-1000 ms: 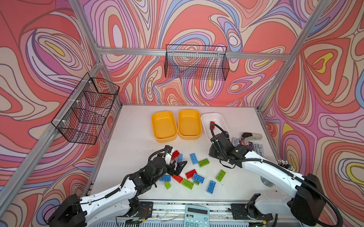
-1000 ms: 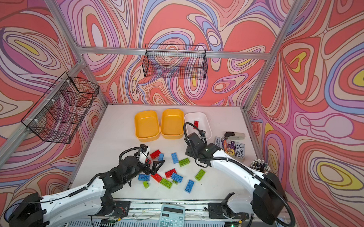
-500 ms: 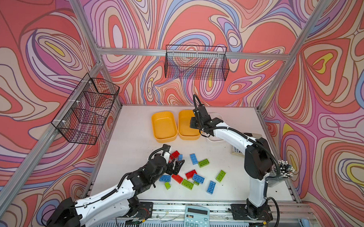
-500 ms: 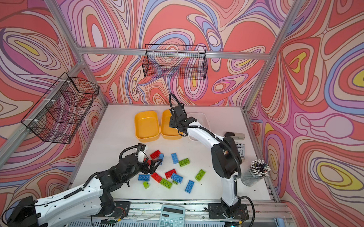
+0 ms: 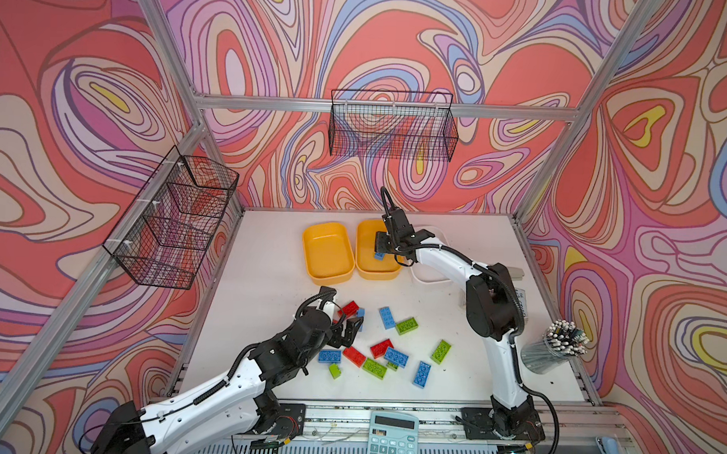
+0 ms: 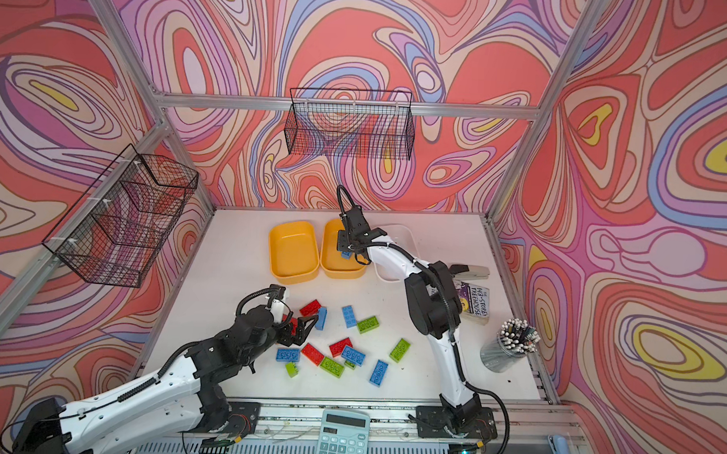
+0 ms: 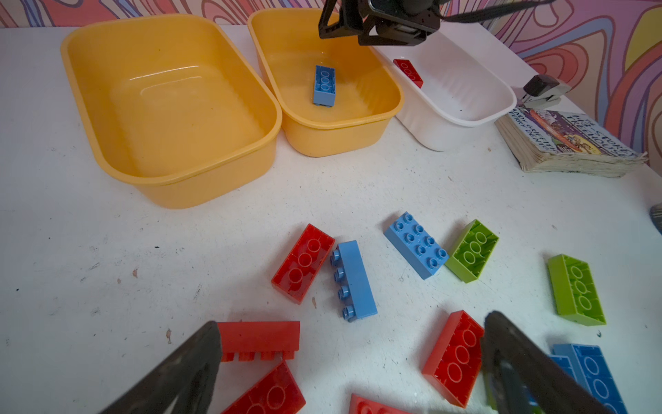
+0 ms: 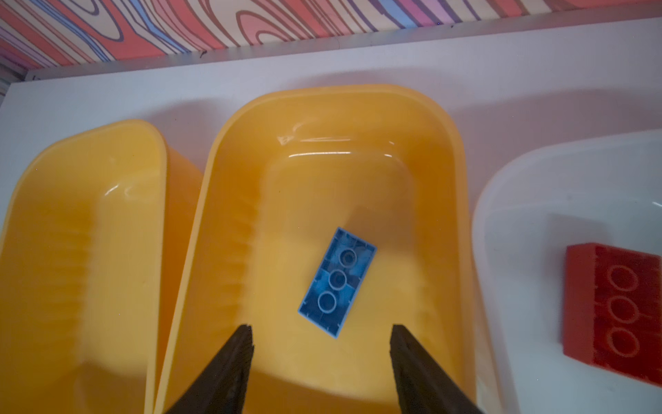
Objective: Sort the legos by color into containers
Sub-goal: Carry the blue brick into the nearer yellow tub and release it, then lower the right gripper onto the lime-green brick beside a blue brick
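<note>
The right claw (image 8: 320, 331) is open about half way and holds nothing. It hangs over the middle tub (image 8: 447, 200), which is yellow. A blue brick (image 8: 336, 283) lies flat on the floor of that tub, bumps down. It is right under the claw and does not touch it. In both top views this claw (image 5: 384, 248) is at the back of the table (image 5: 268, 283), over the same tub.

On one side of the middle tub is the white tub (image 7: 462, 104), with one red brick (image 7: 408, 71) in it. On the other side is the left tub (image 7: 168, 118), which is yellow too. The three tubs stand in a row, close together.

The left claw (image 7: 353, 324) is open wide and holds nothing. It hangs low over the loose bricks (image 5: 395, 356) near the front of the table. A tipped red brick (image 7: 258, 338) lies just beside one finger (image 7: 200, 358). I cannot tell if they touch. Red, blue and green bricks lie spread out between the two arms, well apart from the tubs.

A book (image 7: 569, 143) lies near the white tub. A calculator (image 5: 391, 441) sits at the front edge.
</note>
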Robot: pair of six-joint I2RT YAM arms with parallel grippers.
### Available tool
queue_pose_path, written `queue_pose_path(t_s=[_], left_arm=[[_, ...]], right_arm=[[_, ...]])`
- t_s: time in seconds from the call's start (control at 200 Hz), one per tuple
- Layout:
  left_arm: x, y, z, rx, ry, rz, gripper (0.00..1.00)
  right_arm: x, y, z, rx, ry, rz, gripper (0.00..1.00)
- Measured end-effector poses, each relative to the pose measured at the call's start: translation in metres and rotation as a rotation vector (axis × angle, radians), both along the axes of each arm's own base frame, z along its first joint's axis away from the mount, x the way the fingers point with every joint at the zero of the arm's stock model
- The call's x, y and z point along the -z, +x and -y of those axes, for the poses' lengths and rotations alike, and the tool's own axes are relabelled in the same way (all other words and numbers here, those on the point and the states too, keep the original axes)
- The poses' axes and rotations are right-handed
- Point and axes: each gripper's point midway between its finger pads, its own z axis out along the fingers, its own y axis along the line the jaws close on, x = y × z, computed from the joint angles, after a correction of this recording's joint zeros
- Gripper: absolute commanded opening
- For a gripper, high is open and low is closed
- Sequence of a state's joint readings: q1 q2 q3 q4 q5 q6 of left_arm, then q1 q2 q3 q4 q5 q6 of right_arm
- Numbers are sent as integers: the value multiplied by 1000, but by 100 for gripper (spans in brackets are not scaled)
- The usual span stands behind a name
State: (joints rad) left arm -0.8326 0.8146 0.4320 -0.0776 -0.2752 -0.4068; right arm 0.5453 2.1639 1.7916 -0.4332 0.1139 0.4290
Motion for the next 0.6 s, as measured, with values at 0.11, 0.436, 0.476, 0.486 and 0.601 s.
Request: queue_pose_path(t_s=[0.11, 0.436, 0.476, 0.486, 0.601], left_arm=[[4, 1, 1, 5, 15, -5, 100], [9, 3, 16, 49, -2, -24, 100], [8, 3, 18, 56, -11, -23, 100], [8, 3, 18, 57, -13, -22, 100], [4, 2, 24, 74, -41, -15, 100]], right_arm=[[-18, -31, 15, -23, -6, -2, 67], [-28, -156, 79, -41, -55, -47, 72], [-19, -171, 84, -44, -78, -72, 76], [-17, -174, 85, -46, -82, -78, 76], [10, -215, 88, -80, -138, -153, 85]])
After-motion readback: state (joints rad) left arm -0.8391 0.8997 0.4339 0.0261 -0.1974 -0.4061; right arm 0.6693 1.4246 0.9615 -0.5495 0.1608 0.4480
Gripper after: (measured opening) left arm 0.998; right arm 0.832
